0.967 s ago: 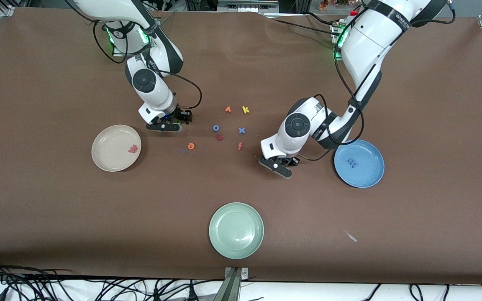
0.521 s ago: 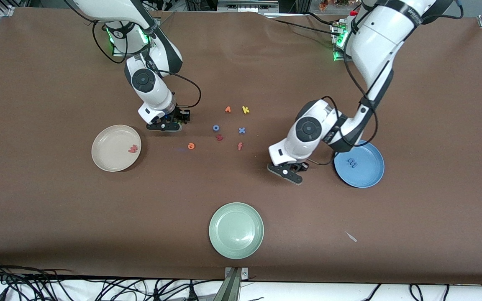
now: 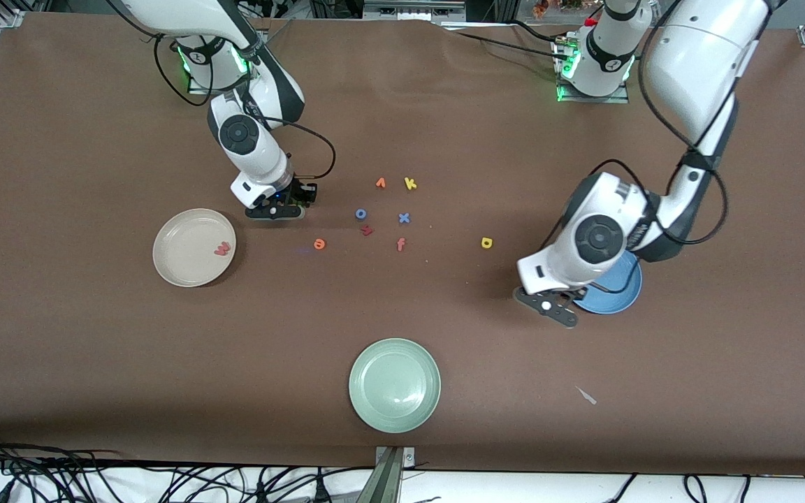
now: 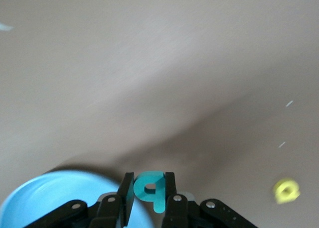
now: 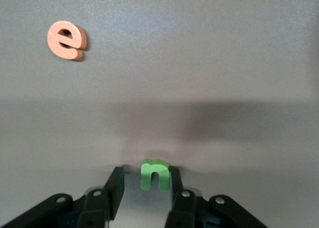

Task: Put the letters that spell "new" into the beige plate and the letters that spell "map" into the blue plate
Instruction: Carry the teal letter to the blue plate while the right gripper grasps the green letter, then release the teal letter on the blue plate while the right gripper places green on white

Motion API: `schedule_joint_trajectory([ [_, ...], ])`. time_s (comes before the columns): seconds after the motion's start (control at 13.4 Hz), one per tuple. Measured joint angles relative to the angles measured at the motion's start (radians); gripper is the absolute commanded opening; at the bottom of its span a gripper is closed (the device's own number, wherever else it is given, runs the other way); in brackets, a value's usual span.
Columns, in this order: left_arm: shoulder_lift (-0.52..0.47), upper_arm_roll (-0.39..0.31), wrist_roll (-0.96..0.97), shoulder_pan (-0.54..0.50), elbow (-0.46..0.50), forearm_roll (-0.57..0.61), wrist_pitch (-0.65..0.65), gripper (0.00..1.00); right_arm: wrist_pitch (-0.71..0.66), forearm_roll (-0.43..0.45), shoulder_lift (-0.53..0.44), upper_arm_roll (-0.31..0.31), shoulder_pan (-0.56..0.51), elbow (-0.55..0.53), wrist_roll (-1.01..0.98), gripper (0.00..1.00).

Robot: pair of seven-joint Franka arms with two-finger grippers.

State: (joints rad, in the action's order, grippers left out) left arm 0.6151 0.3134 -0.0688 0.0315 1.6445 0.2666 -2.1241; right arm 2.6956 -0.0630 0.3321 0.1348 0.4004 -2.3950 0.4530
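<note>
Over the blue plate's (image 3: 619,297) rim, the left end effector (image 4: 149,198) pinches the teal p (image 4: 151,189) for dropping, while the right end effector (image 5: 144,185) straddles the green n (image 5: 155,174) on the table (image 3: 95,349), fingers narrowing but one side not yet touching.

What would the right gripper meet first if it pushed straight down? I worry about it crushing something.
Probably the green n, already standing between the right gripper's fingers, then the brown table just beneath it; its height above that is unclear.

Brown table (image 3: 95,363): beige plate (image 3: 182,269), blue plate (image 3: 619,299), green plate (image 3: 395,413), scattered foam letters (image 3: 402,218).
</note>
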Motion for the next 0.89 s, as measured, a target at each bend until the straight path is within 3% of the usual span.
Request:
schedule_joint_trajectory([
  [0.52, -0.001, -0.003, -0.311, -0.265, 0.045, -0.011, 0.066, 0.23, 0.004, 0.000, 0.003, 0.000, 0.000, -0.001, -0.025, 0.28],
  [0.6, 0.014, -0.003, -0.313, -0.285, 0.053, -0.011, 0.063, 0.44, 0.006, 0.000, 0.004, 0.000, 0.000, -0.001, -0.027, 0.24],
  [0.67, 0.029, -0.003, -0.313, -0.293, 0.056, -0.011, 0.059, 0.90, 0.008, 0.000, 0.007, 0.000, 0.000, -0.001, -0.028, 0.21],
  [0.74, 0.041, -0.002, -0.313, -0.294, 0.056, -0.011, 0.055, 1.00, 0.009, 0.000, 0.006, 0.000, 0.000, -0.001, -0.030, 0.16],
  [0.89, 0.047, 0.005, -0.312, -0.290, 0.055, -0.012, 0.053, 1.00, 0.010, 0.000, 0.007, 0.000, 0.000, -0.001, -0.033, 0.10],
])
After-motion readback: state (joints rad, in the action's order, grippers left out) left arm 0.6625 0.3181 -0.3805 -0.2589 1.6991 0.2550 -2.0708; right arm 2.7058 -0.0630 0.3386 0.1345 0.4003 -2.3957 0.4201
